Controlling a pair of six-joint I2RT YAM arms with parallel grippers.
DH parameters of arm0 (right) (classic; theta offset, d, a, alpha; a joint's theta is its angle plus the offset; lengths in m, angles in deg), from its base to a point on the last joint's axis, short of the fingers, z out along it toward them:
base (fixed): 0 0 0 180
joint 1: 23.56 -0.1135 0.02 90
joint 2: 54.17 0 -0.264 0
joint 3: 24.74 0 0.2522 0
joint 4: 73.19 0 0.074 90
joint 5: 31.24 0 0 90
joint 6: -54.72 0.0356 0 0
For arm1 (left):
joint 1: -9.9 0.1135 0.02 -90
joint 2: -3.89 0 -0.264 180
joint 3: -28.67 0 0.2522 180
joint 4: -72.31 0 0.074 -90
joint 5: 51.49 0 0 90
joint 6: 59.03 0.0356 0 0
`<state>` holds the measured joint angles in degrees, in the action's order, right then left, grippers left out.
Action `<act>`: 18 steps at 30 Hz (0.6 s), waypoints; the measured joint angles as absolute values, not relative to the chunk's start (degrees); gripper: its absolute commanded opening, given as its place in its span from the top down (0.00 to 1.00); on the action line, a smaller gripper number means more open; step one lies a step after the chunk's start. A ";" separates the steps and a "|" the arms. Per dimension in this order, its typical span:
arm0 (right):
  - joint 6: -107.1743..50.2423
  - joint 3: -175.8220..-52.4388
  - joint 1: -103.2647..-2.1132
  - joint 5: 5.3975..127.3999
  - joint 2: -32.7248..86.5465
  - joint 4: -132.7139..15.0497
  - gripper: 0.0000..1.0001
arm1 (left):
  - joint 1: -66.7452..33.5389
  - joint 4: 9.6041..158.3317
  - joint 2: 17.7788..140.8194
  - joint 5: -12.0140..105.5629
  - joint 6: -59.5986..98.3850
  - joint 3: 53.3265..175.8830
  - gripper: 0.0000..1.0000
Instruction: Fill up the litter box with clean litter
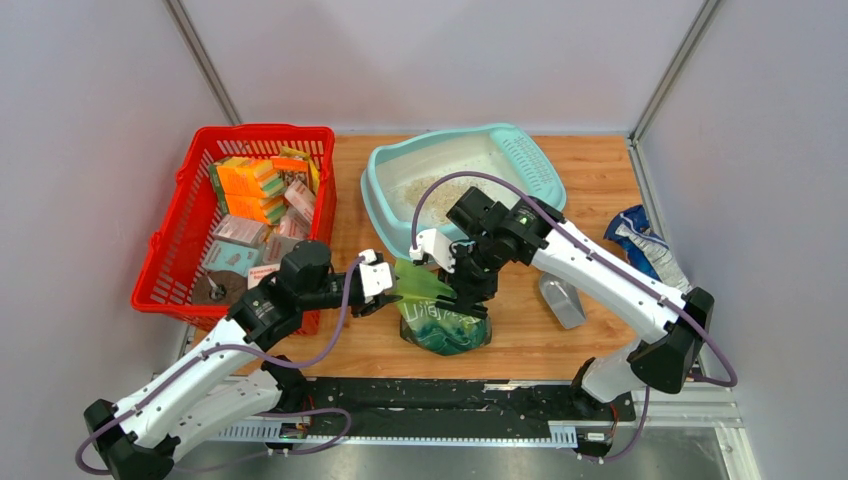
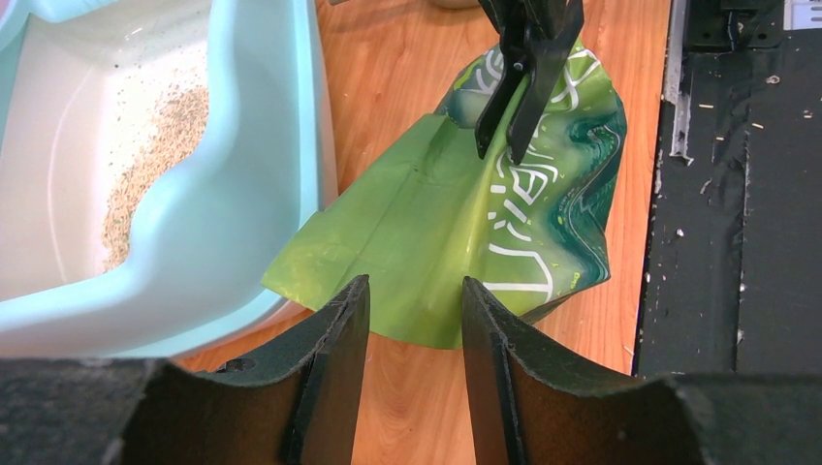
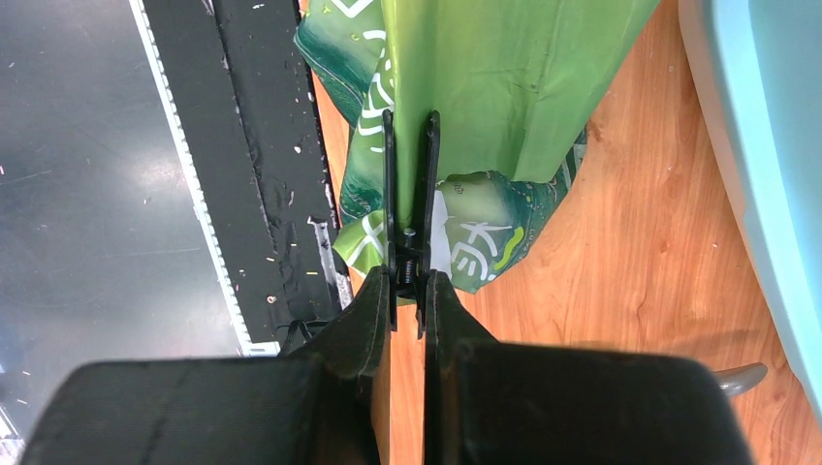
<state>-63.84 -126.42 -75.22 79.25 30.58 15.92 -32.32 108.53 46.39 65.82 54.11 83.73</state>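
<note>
My right gripper (image 3: pixel 407 283) pinches the black clip (image 3: pixel 408 174) on the green bag (image 2: pixel 426 223); my left gripper (image 2: pixel 415 295) stands open at the bag's flap. The litter box (image 2: pixel 262 194), holding some clean litter (image 2: pixel 155 165), is just beside the bag.

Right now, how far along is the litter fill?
Done: a thin patch of clean litter lies in the litter box. In hand: right gripper pinches the black clip on the green bag; left gripper stands open at its flap. Left: unclip, pour; box floor mostly bare.
</note>
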 measured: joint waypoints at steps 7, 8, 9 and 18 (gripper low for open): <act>-64.30 -126.48 -75.13 79.95 31.48 16.01 0.98 | -32.32 108.53 46.46 65.85 53.61 83.73 0.52; -64.34 -126.48 -75.11 80.04 31.59 16.03 0.97 | -32.32 108.53 46.46 65.85 53.58 83.73 0.52; -64.38 -126.48 -75.11 80.12 31.67 16.06 0.97 | -32.32 108.53 46.46 65.85 53.54 83.73 0.52; -64.56 -126.46 -75.00 80.36 31.72 16.12 0.78 | -32.34 107.72 47.29 66.39 52.97 83.73 0.52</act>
